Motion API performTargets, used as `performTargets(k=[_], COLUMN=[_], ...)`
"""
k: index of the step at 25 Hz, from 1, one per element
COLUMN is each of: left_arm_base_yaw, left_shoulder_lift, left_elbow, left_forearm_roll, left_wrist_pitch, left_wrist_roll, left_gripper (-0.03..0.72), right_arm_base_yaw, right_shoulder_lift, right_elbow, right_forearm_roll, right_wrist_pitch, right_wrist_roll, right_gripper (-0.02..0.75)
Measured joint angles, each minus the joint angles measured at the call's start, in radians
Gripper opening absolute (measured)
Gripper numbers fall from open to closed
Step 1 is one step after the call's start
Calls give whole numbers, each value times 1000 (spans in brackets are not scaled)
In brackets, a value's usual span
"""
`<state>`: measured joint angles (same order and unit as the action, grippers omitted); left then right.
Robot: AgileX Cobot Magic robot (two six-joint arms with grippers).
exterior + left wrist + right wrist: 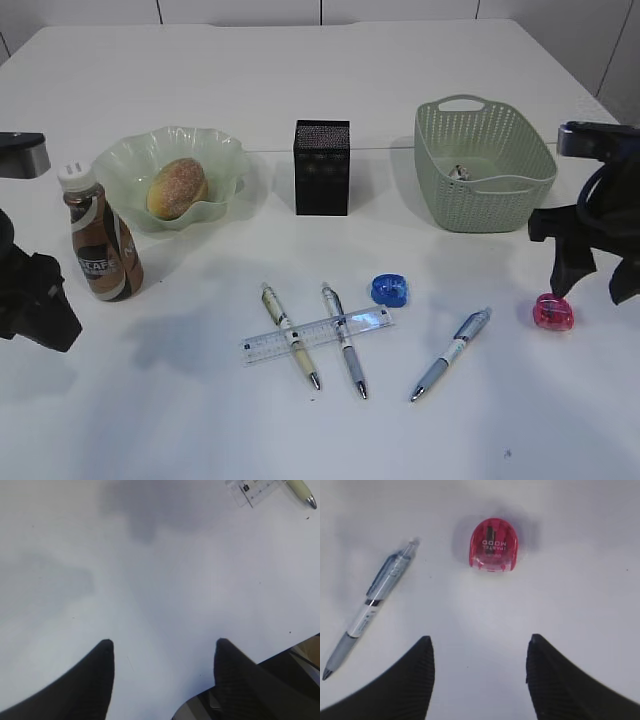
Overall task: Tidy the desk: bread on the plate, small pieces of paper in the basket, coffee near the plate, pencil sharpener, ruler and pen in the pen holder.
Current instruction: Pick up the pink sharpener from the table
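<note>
The bread [177, 187] lies in the ruffled green plate [215, 150], and the coffee [100, 240] stands just left of it. Behind the middle stands the black pen holder [321, 167]. A paper scrap [459, 172] lies in the basket [483, 165]. The ruler [316, 334] lies crossed by two pens [290, 335] [344, 340]; a third pen [452, 353] lies to the right. A blue pencil sharpener [389, 290] sits nearby. My right gripper [479, 642] hangs open just short of a pink sharpener [493, 546]. My left gripper [162, 645] is open over bare desk.
The desk's front edge shows in the left wrist view [300, 645], close under the left gripper. The ruler's end [255, 490] and a pen tip [301, 491] lie far ahead of it. The blue-grey pen [372, 605] lies left of the right gripper.
</note>
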<state>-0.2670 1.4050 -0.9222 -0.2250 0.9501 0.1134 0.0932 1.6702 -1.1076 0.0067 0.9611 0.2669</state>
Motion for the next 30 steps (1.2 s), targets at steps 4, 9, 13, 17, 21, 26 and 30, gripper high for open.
performTargets(k=[4,9,13,17,21,26,30], left_arm_base_yaw=[0,0,0,0,0,0,0], left_shoulder_lift=[0,0,0,0,0,0,0], left_elbow=[0,0,0,0,0,0,0], left_forearm_roll=[0,0,0,0,-2,-2,-2], left_wrist_pitch=[-6,-8,-18,-22,-25,-25,-25], left_wrist_roll=[0,0,0,0,0,0,0], left_gripper=[442,440,440,439,438,438,438], right_arm_base_yaw=[0,0,0,0,0,0,0], right_shoulder_lift=[72,130,177,180,209,234,235], right_elbow=[-39,-54,-54,-54,-59,-59,-59], right_forearm_roll=[-17,-24,-28,-38,-50,-54,-57], right_wrist_pitch=[2,2,-13,-60,-70,-83,-108], right_wrist_roll=[19,28,32,32,32,32,32], right_gripper=[461,462,462,461,461,462,461])
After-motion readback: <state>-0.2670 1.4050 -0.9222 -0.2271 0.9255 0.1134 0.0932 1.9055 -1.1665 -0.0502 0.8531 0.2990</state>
